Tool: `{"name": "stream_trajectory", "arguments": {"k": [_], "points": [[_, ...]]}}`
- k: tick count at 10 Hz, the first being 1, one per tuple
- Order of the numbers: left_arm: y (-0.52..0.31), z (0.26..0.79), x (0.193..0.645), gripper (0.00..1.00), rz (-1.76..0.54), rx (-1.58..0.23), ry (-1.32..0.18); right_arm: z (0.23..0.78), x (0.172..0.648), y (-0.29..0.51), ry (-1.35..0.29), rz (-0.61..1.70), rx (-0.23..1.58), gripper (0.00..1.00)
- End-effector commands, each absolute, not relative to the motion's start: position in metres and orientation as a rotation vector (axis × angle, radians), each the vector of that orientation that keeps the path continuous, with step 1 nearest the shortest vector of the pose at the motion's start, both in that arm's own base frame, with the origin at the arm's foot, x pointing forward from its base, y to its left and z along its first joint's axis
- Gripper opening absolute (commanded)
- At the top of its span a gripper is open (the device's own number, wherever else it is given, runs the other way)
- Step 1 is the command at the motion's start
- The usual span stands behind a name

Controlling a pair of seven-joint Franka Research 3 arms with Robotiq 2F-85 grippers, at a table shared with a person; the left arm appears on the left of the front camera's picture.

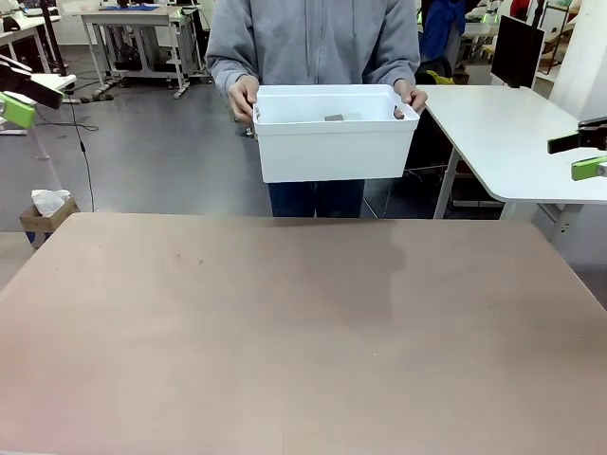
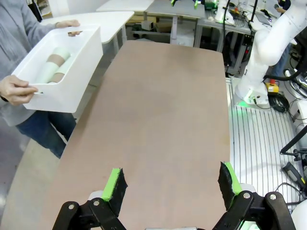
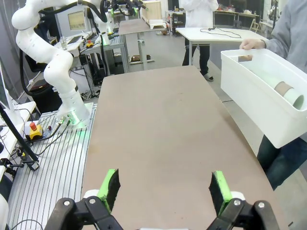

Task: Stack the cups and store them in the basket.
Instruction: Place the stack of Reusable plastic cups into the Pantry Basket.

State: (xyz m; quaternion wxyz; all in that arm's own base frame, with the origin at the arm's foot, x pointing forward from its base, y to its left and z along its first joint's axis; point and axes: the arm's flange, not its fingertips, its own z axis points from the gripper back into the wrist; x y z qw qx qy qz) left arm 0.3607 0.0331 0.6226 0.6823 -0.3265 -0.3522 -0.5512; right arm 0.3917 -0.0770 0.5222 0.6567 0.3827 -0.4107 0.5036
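A person in a grey sweater holds the white basket (image 1: 332, 147) in both hands, lifted off the far edge of the table. The stacked cups (image 2: 52, 69) lie on their side inside it, mint green with tan-brown bands, also seen from the other side as cups (image 3: 287, 93) in the basket (image 3: 261, 98). My left gripper (image 2: 172, 184) is open over the near end of the table, nothing between its green pads. My right gripper (image 3: 164, 189) is open too, with empty jaws. At the front view's edges show the left gripper (image 1: 14, 95) and the right gripper (image 1: 583, 152), raised high at the sides.
The brown table (image 1: 303, 332) lies bare between the arms. A white desk (image 1: 517, 133) stands behind right of the person. A cardboard box (image 1: 43, 216) sits on the floor at the far left. The other arm's white base (image 3: 62, 86) stands beside the table.
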Motion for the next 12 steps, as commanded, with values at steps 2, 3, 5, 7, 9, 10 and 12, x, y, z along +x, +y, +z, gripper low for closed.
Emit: {"name": "stream_trajectory", "arguments": {"k": [2, 3, 5, 7, 9, 10, 12], "points": [[0.0326, 0.6244, 0.3591, 1.00, -1.248, -0.730, -0.791, 0.5264, 0.3908, -0.0761, -0.940, 1.124, 0.878, 1.00], [0.0326, 0.6244, 0.3591, 1.00, -1.248, -0.730, -0.791, 0.5264, 0.3908, -0.0761, -0.940, 1.124, 0.878, 1.00], [0.0326, 0.6244, 0.3591, 1.00, -1.248, -0.730, -0.791, 0.5264, 0.3908, -0.0761, -0.940, 1.124, 0.878, 1.00], [0.0326, 0.6244, 0.3591, 1.00, -1.248, -0.730, -0.791, 0.5264, 0.3908, -0.0761, -0.940, 1.124, 0.878, 1.00], [0.0326, 0.6244, 0.3591, 1.00, -1.248, -0.730, -0.791, 0.5264, 0.3908, -0.0761, -0.940, 1.124, 0.878, 1.00], [0.0326, 0.6244, 0.3591, 1.00, -1.248, -0.730, -0.791, 0.5264, 0.3908, -0.0761, -0.940, 1.124, 0.878, 1.00], [0.0326, 0.6244, 0.3591, 1.00, -1.248, -0.730, -0.791, 0.5264, 0.3908, -0.0761, -0.940, 1.124, 0.878, 1.00]]}}
